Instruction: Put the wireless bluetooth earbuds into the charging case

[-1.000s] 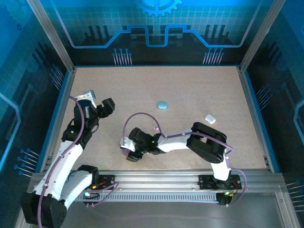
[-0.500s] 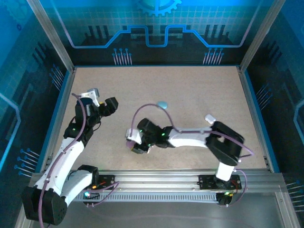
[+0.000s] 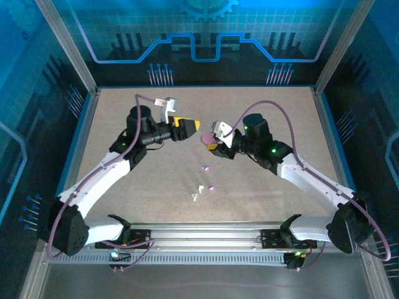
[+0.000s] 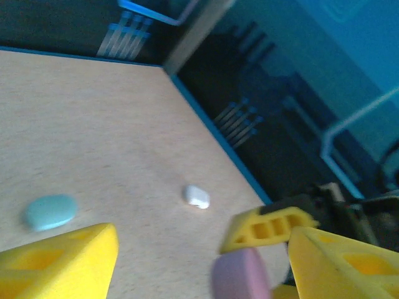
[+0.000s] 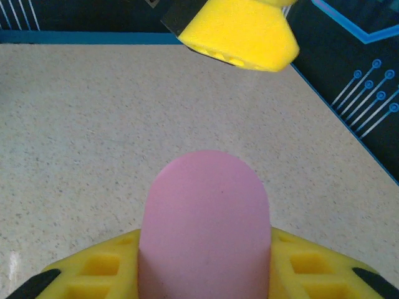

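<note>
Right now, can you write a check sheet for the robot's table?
Surface: speckled beige tabletop.
Job's things: pink rounded plastic case, held; two tiny purple earbuds and two tiny white earbuds loose on the table; light blue pebble-shaped case and white pebble-shaped case lying apart.
Clutter: nothing seen.
Grippers: right gripper shut on the pink case; left gripper open, facing it.
Cables: purple cables loop over both arms.
Surroundings: blue patterned walls, metal frame.
</note>
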{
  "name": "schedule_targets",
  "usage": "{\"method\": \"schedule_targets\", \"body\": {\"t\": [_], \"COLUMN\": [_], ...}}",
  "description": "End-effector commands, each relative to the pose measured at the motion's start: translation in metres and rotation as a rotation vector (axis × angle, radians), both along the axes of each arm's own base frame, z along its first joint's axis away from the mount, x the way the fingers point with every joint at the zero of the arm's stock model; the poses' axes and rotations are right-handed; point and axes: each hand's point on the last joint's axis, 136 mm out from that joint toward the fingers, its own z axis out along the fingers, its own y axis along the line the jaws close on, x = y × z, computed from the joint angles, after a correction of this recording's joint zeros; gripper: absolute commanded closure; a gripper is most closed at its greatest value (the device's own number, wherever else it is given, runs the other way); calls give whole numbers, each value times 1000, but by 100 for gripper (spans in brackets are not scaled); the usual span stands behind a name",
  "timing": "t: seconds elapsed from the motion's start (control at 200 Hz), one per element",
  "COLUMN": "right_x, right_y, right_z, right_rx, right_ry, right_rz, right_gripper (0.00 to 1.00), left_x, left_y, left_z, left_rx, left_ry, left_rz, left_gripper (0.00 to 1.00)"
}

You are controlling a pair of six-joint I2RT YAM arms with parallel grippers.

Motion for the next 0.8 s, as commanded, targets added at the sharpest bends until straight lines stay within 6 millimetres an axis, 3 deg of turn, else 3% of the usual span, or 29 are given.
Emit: {"method": "schedule_targets", "body": {"t": [0.0, 0.39, 0.535, 0.79], "right_x": [-3, 26, 33, 37], "right_y": [-5, -13, -15, -15], "right_z": [22, 37, 40, 43], "right_rx": [21, 35, 33, 30], "right_ry": [-79, -179, -199, -223], "right_rz": [35, -89, -119, -132], "right_gripper": [60, 59, 59, 56], "left_x": [-7, -7, -7, -7], "left_y": [-26, -53, -55, -57], "left_z": [17, -2, -3, 2], "left_rx": [-58, -27, -26, -56], "left_ry": [-6, 103, 107, 121], "left_rz": [-133, -224, -228, -228], "left_gripper": [31, 43, 53, 81]}}
